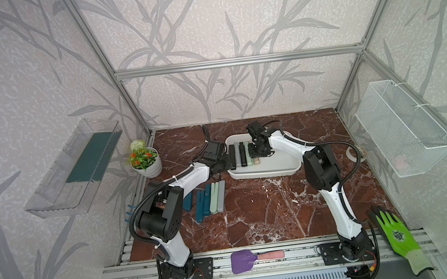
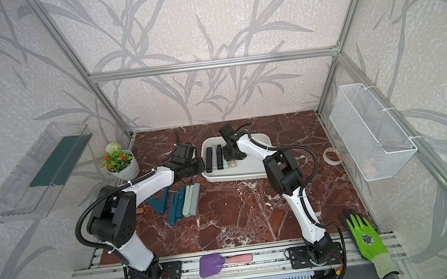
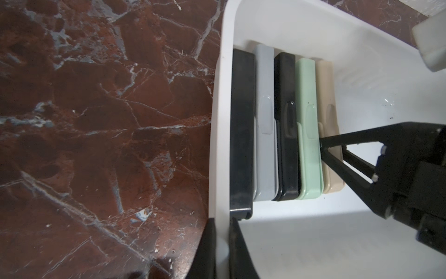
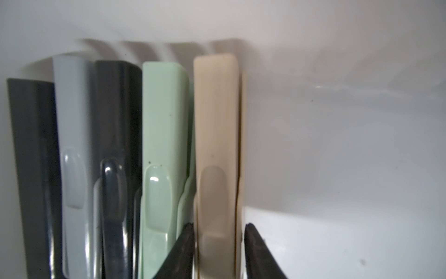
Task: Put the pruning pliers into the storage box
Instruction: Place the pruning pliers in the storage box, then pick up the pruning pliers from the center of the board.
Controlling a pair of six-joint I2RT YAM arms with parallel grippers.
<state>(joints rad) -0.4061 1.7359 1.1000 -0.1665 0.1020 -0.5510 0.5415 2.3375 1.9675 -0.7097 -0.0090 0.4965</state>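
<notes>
Jaws of your left gripper (image 3: 222,221) are pinched tight on the box (image 1: 278,165) wall, 1 finger outside the rim and 1 inside, at the bottom of the left wrist view. Your right gripper (image 4: 219,227) has its jaws a little apart astride the beige pliers (image 4: 216,120); you cannot tell whether they press it. 5 pliers (image 3: 286,125) lie side by side in the box's left end, at the centre of both top views: black, grey, black, green, beige. Loose pliers (image 1: 209,200) lie in a row on the table (image 1: 268,212), below and left of the box.
</notes>
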